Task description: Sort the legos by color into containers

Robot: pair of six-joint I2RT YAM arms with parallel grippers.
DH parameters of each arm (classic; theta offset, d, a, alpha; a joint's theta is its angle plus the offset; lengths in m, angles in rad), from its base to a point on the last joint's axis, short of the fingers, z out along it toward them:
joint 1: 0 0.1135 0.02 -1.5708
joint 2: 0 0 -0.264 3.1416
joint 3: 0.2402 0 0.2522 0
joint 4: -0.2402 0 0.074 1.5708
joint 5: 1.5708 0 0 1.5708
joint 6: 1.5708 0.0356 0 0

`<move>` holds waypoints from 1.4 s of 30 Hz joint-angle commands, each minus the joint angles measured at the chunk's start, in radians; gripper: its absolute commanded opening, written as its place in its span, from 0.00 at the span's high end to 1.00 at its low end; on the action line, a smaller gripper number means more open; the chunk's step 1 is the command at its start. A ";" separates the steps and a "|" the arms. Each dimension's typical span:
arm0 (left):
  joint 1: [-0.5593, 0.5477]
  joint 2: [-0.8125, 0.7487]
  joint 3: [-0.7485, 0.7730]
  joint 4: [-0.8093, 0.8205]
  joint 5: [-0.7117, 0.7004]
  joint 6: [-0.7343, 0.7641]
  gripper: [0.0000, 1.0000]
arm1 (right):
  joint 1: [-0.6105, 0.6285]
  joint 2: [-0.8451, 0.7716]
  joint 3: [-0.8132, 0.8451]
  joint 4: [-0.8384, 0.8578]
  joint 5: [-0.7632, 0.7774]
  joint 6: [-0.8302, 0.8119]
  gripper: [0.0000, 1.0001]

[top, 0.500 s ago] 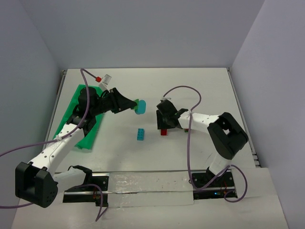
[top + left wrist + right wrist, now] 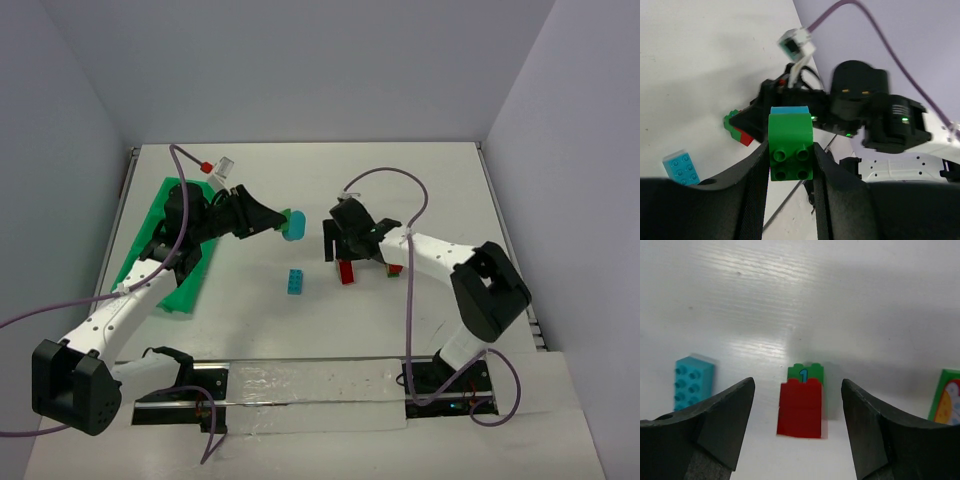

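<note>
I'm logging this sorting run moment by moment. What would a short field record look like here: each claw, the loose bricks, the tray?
left claw: shut on green brick, with a light blue piece behind it, held above the table
right claw: open, jaws either side of red brick, not touching it
red brick: on table, green brick marked 1 directly behind it
teal brick: loose on table, between the arms
tray: far left, partly under left arm
</note>
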 commanded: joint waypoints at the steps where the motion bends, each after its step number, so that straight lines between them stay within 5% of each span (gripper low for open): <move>1: 0.004 -0.023 0.042 0.004 -0.002 0.028 1.00 | 0.005 -0.233 0.100 -0.044 0.037 -0.064 0.23; 4: 0.004 -0.023 0.043 0.022 0.027 0.036 1.00 | 0.005 -0.385 0.032 0.075 -0.025 -0.153 0.22; 9: 0.003 -0.024 0.021 0.087 0.122 0.039 1.00 | -0.036 -0.602 -0.216 0.419 -0.454 -0.193 0.20; 15: -0.001 -0.050 -0.044 0.286 0.260 -0.034 1.00 | -0.092 -0.559 -0.250 0.602 -0.762 -0.055 0.17; 23: -0.001 -0.089 -0.071 0.377 0.325 -0.064 1.00 | -0.109 -0.463 -0.242 0.772 -0.885 0.100 0.14; 29: -0.001 -0.117 -0.112 0.477 0.364 -0.111 1.00 | -0.157 -0.351 -0.307 1.156 -1.033 0.374 0.16; 42: -0.008 -0.095 -0.115 0.486 0.365 -0.125 1.00 | -0.151 -0.236 -0.310 1.465 -1.130 0.566 0.36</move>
